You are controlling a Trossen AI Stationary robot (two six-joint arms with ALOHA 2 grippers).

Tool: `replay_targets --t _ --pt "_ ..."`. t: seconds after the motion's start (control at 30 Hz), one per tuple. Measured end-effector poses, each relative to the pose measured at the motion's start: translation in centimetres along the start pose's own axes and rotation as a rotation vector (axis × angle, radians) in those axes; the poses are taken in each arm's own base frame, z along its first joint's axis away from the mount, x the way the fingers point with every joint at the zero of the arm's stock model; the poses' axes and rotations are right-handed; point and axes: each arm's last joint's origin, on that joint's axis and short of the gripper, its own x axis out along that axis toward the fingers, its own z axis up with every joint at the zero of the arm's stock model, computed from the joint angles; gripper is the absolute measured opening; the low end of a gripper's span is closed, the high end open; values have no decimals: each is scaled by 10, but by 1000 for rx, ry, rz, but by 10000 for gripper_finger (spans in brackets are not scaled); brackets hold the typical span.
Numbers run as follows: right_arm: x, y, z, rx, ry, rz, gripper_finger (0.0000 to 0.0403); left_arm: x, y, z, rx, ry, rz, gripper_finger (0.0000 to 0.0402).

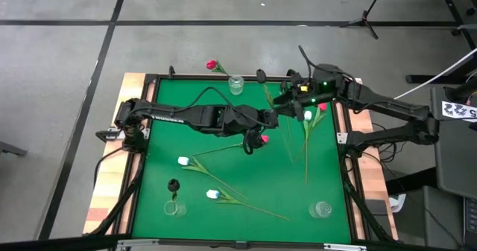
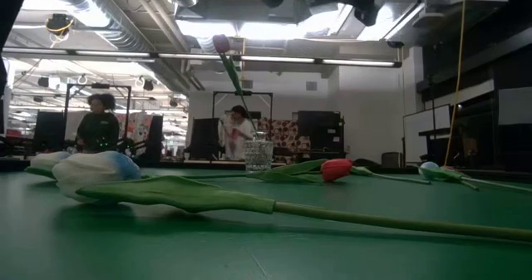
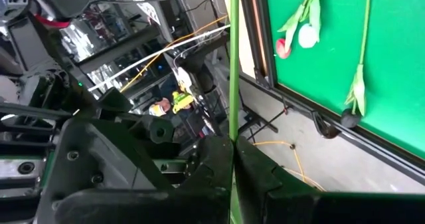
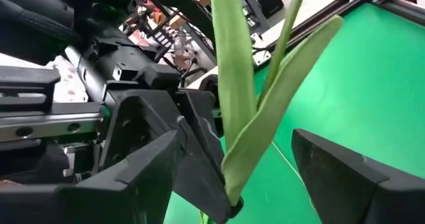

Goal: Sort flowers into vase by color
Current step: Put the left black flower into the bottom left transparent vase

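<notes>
Green cloth covers the bench, and a big room with people shows far behind it. One flower stem is held up off the bench, between the two arms near the far right side. The left jaws are closed on it, and the stem runs straight out from them. The right jaws are open, with the stem's long leaves in the gap between the fingers. Both arms are very close to it. Other flowers lie flat on the bench, and one pink flower stands in the far glass. I think the right jaws could close on the stem next
</notes>
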Motion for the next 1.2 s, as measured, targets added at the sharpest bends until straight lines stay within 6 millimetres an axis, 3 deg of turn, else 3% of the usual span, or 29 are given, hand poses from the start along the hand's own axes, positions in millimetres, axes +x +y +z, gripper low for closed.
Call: replay_targets --t 0.5,0.87,1.2 --pt "1 -1 -1 -33 1 -13 90 0 1 0 2 0 14 3" --pt "1 -1 0 -32 -3 -21 12 0 1 0 7 3 7 3" --pt "1 -2 -1 -31 4 -22 9 0 2 2 -75 -58 23 50"
